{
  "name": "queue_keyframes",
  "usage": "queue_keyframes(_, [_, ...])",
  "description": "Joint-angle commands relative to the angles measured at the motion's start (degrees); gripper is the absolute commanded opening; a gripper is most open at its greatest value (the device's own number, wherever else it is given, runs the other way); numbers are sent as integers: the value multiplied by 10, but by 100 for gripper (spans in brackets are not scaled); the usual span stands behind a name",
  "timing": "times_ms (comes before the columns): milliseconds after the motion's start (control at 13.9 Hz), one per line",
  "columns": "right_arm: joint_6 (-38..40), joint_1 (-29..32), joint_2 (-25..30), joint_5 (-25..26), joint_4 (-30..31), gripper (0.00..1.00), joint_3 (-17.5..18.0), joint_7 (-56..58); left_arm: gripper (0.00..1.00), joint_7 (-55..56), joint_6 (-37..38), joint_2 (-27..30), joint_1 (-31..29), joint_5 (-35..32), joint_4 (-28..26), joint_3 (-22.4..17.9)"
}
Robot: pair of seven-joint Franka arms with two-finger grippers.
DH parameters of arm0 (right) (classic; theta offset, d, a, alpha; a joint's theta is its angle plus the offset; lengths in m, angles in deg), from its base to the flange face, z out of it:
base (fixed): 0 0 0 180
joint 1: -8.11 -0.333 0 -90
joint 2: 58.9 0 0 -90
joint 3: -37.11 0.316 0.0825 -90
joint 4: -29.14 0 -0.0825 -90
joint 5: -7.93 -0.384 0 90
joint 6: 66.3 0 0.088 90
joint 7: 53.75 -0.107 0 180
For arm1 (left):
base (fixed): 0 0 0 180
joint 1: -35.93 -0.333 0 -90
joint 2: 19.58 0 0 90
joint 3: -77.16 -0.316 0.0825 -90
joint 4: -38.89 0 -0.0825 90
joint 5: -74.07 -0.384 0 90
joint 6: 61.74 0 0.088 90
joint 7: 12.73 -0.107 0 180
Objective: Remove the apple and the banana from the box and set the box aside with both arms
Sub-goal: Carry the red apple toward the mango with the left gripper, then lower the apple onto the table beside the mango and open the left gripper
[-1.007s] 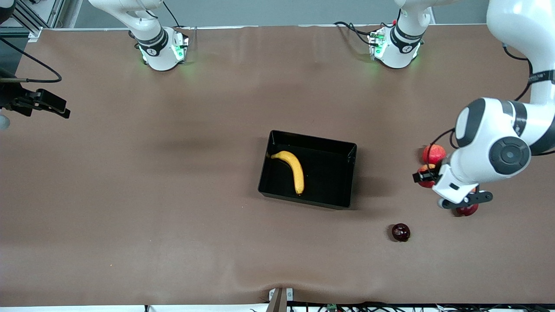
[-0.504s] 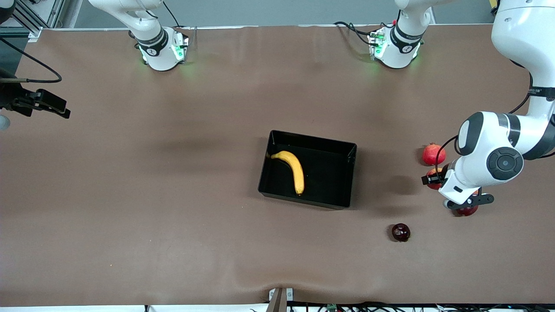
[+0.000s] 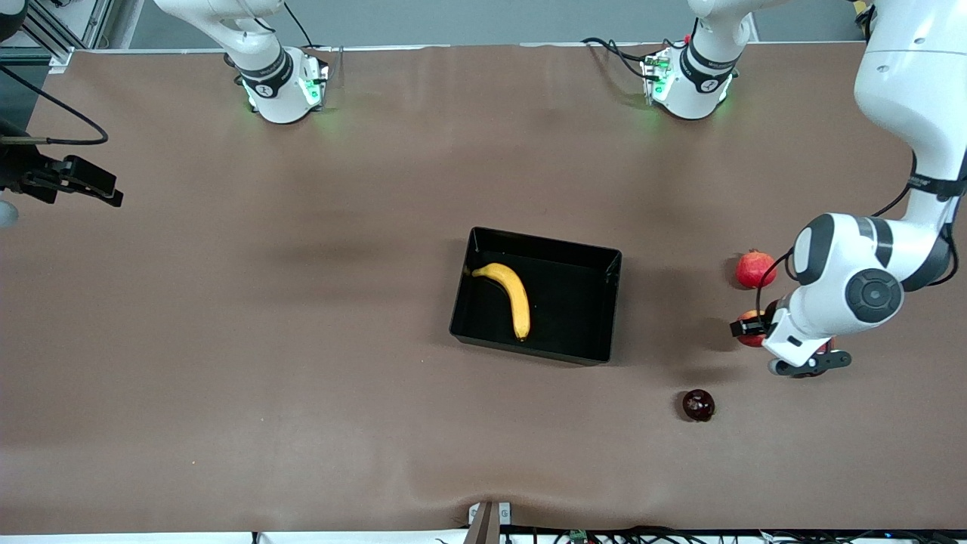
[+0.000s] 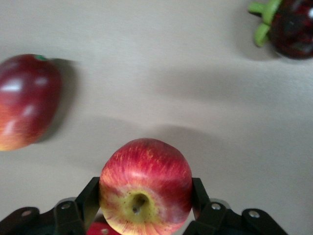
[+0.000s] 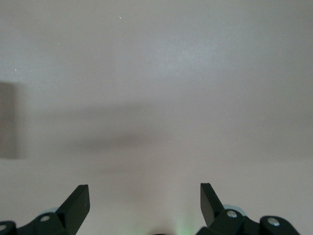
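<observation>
The yellow banana (image 3: pixel 508 291) lies in the black box (image 3: pixel 576 304) at mid-table. My left gripper (image 3: pixel 807 363) is at the left arm's end of the table, shut on the red apple with yellowish streaks (image 4: pixel 145 188). Its black fingers (image 4: pixel 88 198) press both sides of the apple, whose stem dimple faces the left wrist camera. In the front view the hand hides the middle of the apple; its top and bottom show. My right gripper (image 3: pixel 94 187) waits open and empty over the right arm's end of the table, as the right wrist view (image 5: pixel 144 198) shows.
A red-and-yellow mango (image 3: pixel 749 329) (image 4: pixel 27 100) lies beside the left hand. A red pomegranate (image 3: pixel 755 269) lies farther from the front camera. A dark round fruit with green leaves (image 3: pixel 698 405) (image 4: pixel 292 27) lies nearer, between hand and box.
The left hand has shifted a little toward the front camera. The mango that showed under the hand is now almost hidden by it. The right arm has not moved.
</observation>
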Motion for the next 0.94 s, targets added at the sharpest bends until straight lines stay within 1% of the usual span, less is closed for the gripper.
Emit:
queue_keyframes(0, [5,-2,-10,-8,-12,100,0,-10,0,29,-6,-7,28,-9,-5,4])
queue_keyframes(216, [5,-2,-10,-8,-12,100,0,-10,0,53,-9,-9,45,-9,-28,3])
queue_keyframes(432, [5,-2,-11,-9,-12,100,0,-10,0,59,-57,-9,45,-8,-65,3])
queue_keyframes(504, [5,-5,-11,-8,-12,100,0,-10,6,61,-62,-9,45,-8,-71,4])
queue_keyframes(576, [5,-7,-11,-8,-12,100,0,-10,31,61,-62,-9,45,-9,-71,3])
queue_keyframes(648, [5,-7,-11,-8,-12,100,0,-10,79,61,-62,-8,45,-9,-71,3])
queue_keyframes(720, [5,-8,-11,-8,-12,100,0,-10,100,67,-62,-5,47,-9,-71,4])
queue_keyframes(864, [5,-8,-11,-9,-12,100,0,-10,100,83,-53,15,55,-9,-64,5])
